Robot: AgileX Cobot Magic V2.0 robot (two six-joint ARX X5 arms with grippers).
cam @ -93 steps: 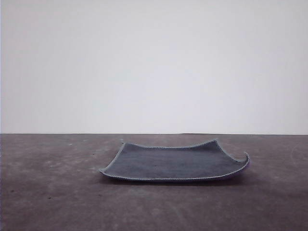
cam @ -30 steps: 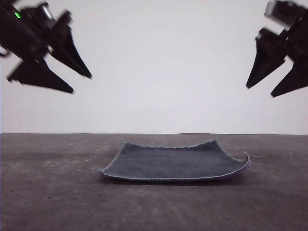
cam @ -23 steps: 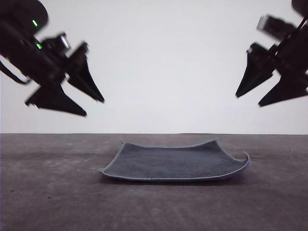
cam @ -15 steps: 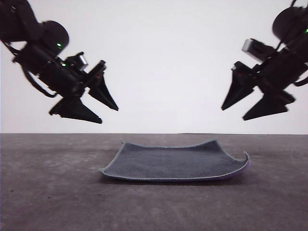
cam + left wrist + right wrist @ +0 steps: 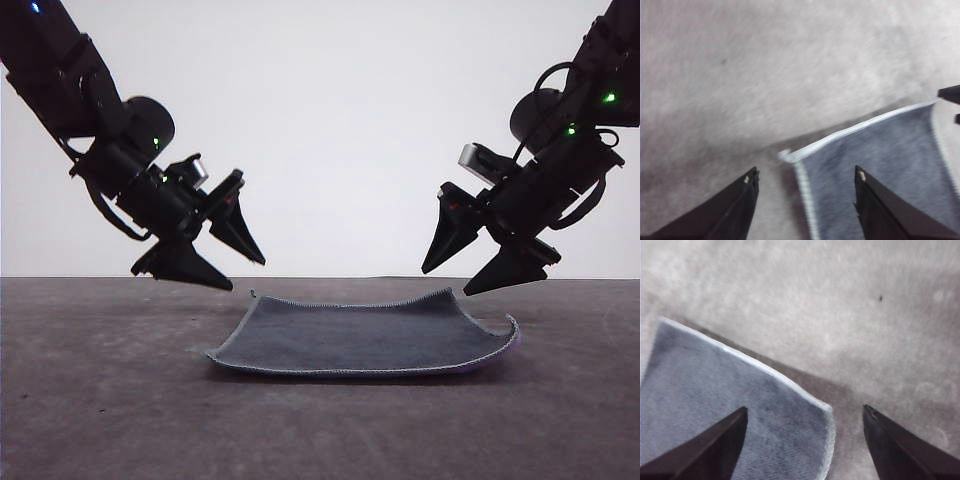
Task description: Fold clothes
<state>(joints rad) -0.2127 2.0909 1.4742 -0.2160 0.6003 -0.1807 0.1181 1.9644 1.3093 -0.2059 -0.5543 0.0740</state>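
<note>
My left gripper (image 5: 228, 263), black fingers spread wide, hangs just above the far left corner of the small square grey-blue cloth with pale stitched edging (image 5: 365, 337); my right gripper (image 5: 468, 272), equally wide and holding nothing, hangs above the far right corner. In the left wrist view the spread fingers (image 5: 735, 212) straddle that corner of the cloth (image 5: 875, 165), one tip over bare table, the other over fabric. The right wrist view mirrors it: fingers (image 5: 710, 450) either side of the rounded corner (image 5: 730, 405).

The cloth lies unfolded, dark face up, in the middle of the mottled grey-brown table (image 5: 110, 400), well clear of its edges. A sliver of purple shows under the right-hand corner, which curls up off the surface.

I judge the cloth light and soft yet with some body, since its corners hold a curl rather than lying limp. The lifted corners look like the natural places to pinch: a finger can slide beneath the stitched hem. Taken at both far corners together, it should lift evenly; taken at one alone, I expect it to sag and twist.
</note>
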